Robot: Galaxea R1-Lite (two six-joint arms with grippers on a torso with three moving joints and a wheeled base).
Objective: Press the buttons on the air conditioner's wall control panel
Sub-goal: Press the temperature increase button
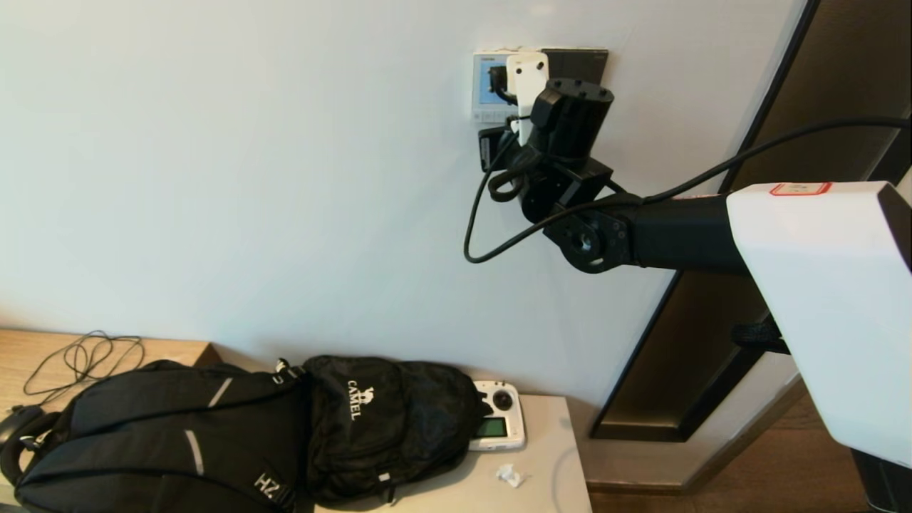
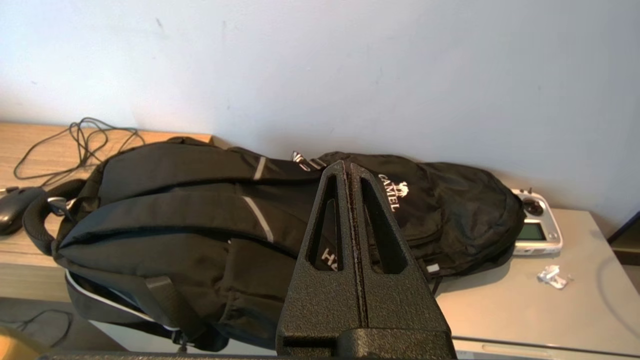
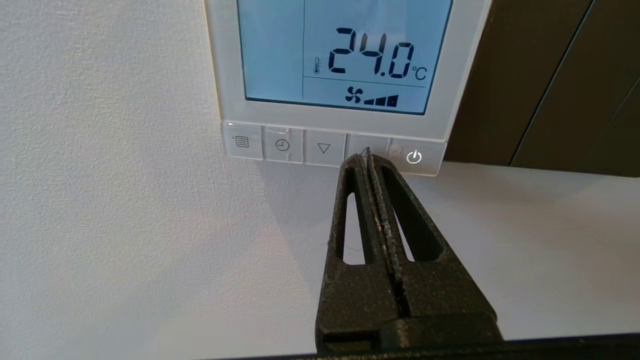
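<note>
The air conditioner's wall control panel [image 3: 345,125] [image 1: 484,85] is white, high on the wall, with a lit pale blue screen [image 3: 340,50] reading 24.0 °C and a fan symbol. A row of pale buttons [image 3: 282,145] runs along its bottom edge: menu, clock, down arrow, up arrow, power. My right gripper [image 3: 367,156] is shut with nothing in it, its tip on the up-arrow button [image 3: 356,144], between the down-arrow and power keys. In the head view the right arm's wrist [image 1: 563,128] covers much of the panel. My left gripper [image 2: 348,165] is shut and parked low, above the black backpack.
A dark grey switch plate [image 1: 581,60] sits right beside the panel, and a dark door frame [image 1: 712,299] stands to the right. Below, a black backpack [image 1: 214,434], a white handheld controller [image 1: 499,424], a crumpled paper scrap [image 1: 509,475] and a loose cable [image 1: 82,356] lie on the low cabinet.
</note>
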